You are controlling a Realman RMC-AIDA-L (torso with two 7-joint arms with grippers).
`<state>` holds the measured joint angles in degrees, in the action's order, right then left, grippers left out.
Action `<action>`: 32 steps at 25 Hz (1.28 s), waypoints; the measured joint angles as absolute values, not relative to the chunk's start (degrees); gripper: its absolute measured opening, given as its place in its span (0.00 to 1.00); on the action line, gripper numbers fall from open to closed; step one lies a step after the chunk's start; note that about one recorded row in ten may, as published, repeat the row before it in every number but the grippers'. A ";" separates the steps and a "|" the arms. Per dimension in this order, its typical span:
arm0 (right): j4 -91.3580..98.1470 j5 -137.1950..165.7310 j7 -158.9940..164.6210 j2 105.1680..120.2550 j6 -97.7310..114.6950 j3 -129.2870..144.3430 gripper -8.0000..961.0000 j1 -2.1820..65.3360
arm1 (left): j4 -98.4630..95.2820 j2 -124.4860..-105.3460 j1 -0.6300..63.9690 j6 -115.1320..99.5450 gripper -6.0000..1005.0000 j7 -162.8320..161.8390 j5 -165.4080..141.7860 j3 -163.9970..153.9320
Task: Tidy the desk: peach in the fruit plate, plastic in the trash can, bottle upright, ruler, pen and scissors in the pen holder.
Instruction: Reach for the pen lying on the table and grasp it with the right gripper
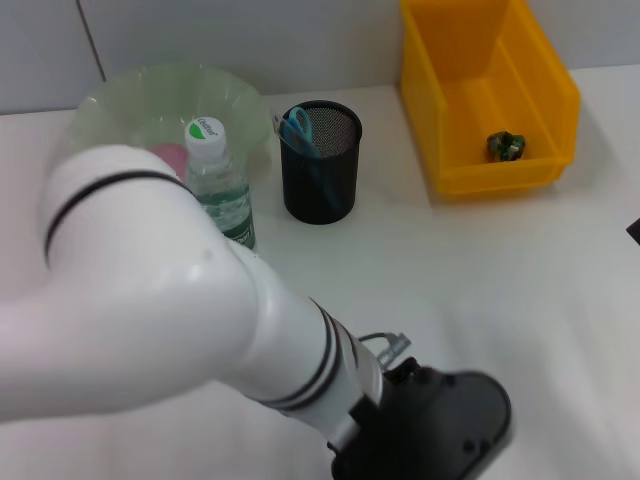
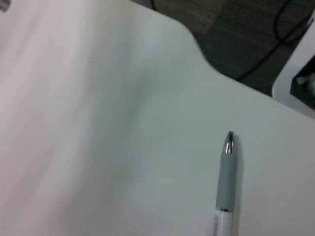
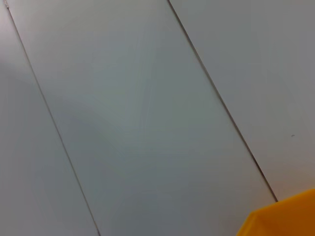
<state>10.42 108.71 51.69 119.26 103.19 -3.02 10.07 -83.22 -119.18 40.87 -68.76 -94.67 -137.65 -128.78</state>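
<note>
The pen (image 2: 227, 172), white with a grey grip and a silver tip, lies on the white desk close under my left wrist camera. My left arm crosses the head view's lower left, and its black gripper (image 1: 420, 432) hangs low over the desk's front edge, fingers hidden. The bottle (image 1: 220, 182) stands upright beside the pale green fruit plate (image 1: 120, 95), which holds the pink peach (image 1: 170, 156). Blue scissors (image 1: 297, 128) stick out of the black mesh pen holder (image 1: 320, 165). A green plastic scrap (image 1: 505, 146) lies in the yellow trash can (image 1: 490, 90). I cannot make out the ruler.
A dark sliver of my right arm (image 1: 633, 230) shows at the head view's right edge. The right wrist view holds only wall panels and a corner of the yellow trash can (image 3: 283, 216). Past the desk's edge in the left wrist view is dark floor with cables (image 2: 261, 44).
</note>
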 joint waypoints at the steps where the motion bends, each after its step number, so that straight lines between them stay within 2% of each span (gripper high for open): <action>1: 10.39 108.71 51.69 119.28 103.18 -3.02 0.01 9.99 | -83.22 -119.18 40.87 -68.76 0.54 -94.67 -137.65 -128.78; 25: 9.43 108.87 51.76 119.10 104.94 -3.03 0.01 10.11 | -85.45 -119.17 41.09 -64.82 0.54 -98.48 -138.94 -131.61; 28: 10.18 108.82 51.77 119.00 104.99 -3.60 0.01 9.95 | -85.67 -119.11 38.30 -64.34 0.54 -96.68 -132.16 -124.38; 32: 12.20 108.79 52.84 118.92 104.44 -3.87 0.01 9.93 | -86.82 -118.95 28.26 -62.93 0.54 -85.98 -118.10 -111.59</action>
<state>12.20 108.79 52.84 118.92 104.44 -3.87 9.93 -86.82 -118.95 28.26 -62.93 -85.98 -118.10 -111.59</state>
